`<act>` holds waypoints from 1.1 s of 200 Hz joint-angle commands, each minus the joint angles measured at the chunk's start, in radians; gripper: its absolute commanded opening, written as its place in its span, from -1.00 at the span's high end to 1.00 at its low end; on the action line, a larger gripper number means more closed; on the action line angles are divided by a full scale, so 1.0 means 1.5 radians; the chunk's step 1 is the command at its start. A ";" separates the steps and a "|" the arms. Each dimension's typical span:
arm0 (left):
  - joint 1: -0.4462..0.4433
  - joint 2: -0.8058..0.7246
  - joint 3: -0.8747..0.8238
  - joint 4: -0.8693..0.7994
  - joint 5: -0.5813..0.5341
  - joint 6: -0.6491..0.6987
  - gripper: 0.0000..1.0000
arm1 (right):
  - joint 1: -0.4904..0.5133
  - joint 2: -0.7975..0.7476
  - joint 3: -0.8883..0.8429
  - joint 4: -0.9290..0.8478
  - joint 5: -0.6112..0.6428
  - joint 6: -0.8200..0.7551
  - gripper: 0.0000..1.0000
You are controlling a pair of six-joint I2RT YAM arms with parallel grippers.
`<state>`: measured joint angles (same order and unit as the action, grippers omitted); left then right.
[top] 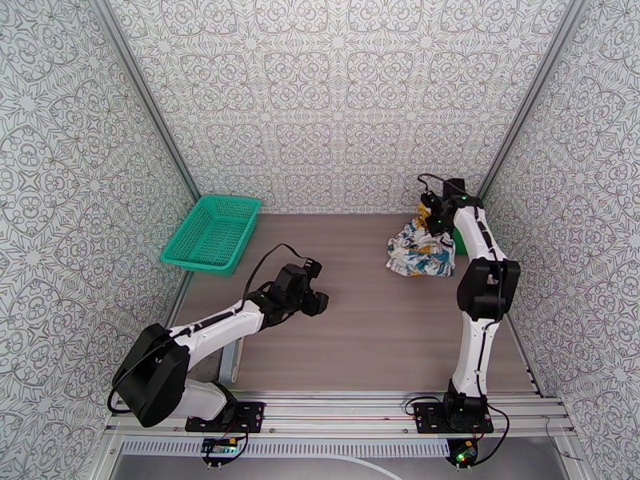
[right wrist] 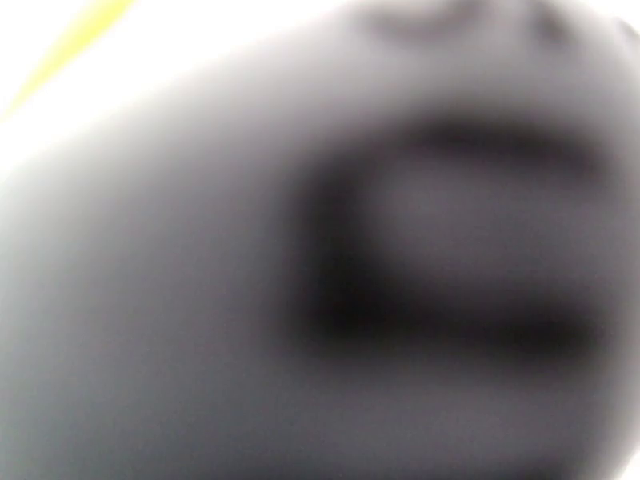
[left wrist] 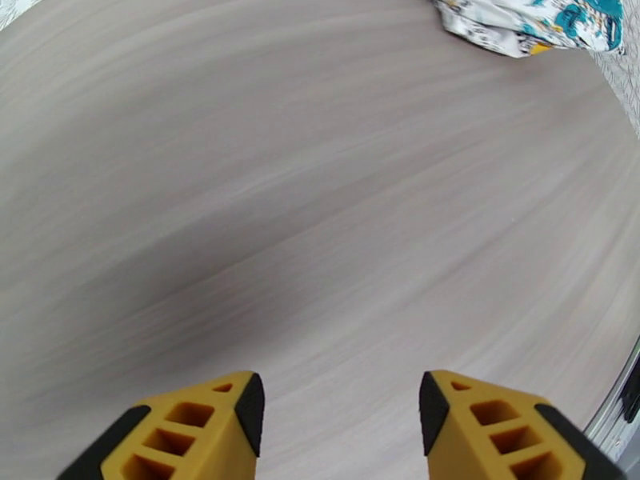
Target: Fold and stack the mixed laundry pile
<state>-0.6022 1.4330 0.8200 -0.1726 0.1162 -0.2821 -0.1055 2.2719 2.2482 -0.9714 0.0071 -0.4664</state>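
Our left gripper [left wrist: 340, 410] hangs over bare table [top: 360, 330] with its yellow fingers apart and nothing between them. Our right gripper [top: 432, 214] is reached out to the far right corner with its jaws together, right at the top of the white printed garment [top: 416, 250]. Whether a fold of cloth is actually pinched there we cannot tell, because the right wrist view is a grey blur.

That printed garment lies crumpled near the right wall, with a peak of it rising toward the right gripper. Just behind it, mostly hidden by the right arm, we see a sliver of the green shirt [top: 461, 242]. The two pieces are bunched together in that corner, well apart from the left gripper and from the mesh basket [top: 212, 232] at the far left.

We judge both pieces light, limp and easily dragged. They will sag from any single pinch and give no stiff edge to push against. A pinch in the middle would only gather more cloth. Better to take a hem or a shoulder seam — one corner per gripper — and pull them apart so the cloth spreads flat on the open table before we fold. The risk we see is lifting both garments at once where they overlap.
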 commanded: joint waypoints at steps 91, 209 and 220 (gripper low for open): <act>0.119 0.078 0.046 -0.061 0.060 -0.024 -0.07 | -0.111 0.123 0.155 0.082 0.021 -0.089 1.00; 0.125 0.141 0.060 -0.015 0.111 -0.048 -0.06 | -0.089 0.170 0.107 0.398 0.257 -0.135 -0.56; 0.123 0.133 0.054 -0.012 0.109 -0.050 -0.06 | -0.077 0.139 0.064 0.421 0.263 -0.138 -0.63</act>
<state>-0.4171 1.6367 0.9035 -0.2276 0.2512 -0.3367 -0.2611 2.5763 2.4329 -0.4393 0.3401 -0.6601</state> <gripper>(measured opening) 0.531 0.782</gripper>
